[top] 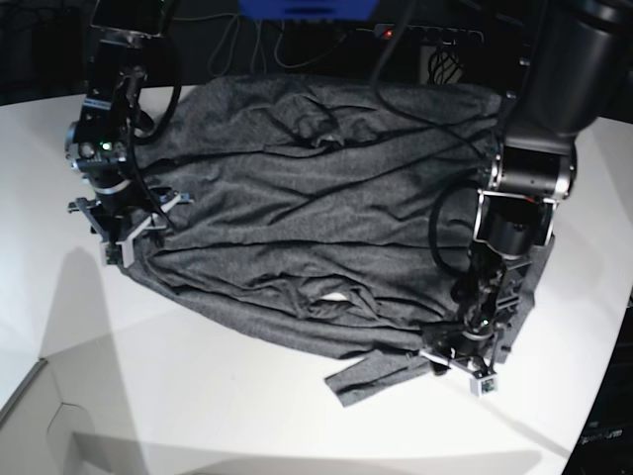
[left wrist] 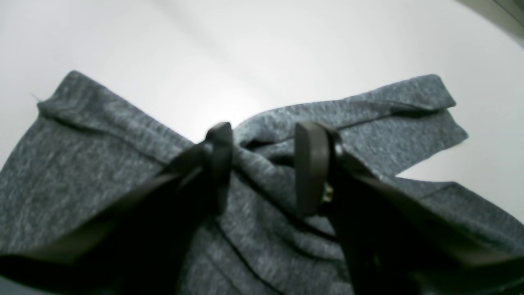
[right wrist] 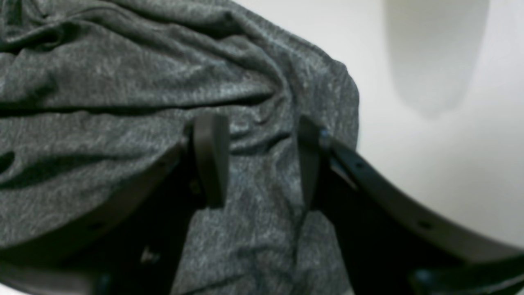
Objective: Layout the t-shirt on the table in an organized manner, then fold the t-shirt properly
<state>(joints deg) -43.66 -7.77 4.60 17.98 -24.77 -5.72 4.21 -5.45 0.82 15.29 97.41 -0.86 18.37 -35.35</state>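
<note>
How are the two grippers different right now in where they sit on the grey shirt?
The left gripper is at the near edge of the t-shirt, by a strip of cloth trailing onto the table; the right gripper is at the opposite side edge. The left is around a bunched fold; the right's cloth lies flatter. Both straddle fabric, jaws apart.

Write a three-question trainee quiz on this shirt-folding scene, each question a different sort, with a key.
1. True or false: the t-shirt lies flat and smooth on the table.
2. Multiple choice: in the left wrist view, what sits between the pads of the left claw? A) bare table B) bunched grey fabric C) a cable
3. Fill in: the right claw is at the shirt's edge, beside bare ____ tabletop.

Key
1. False: it is wrinkled, with long creases across it.
2. B
3. white
</note>
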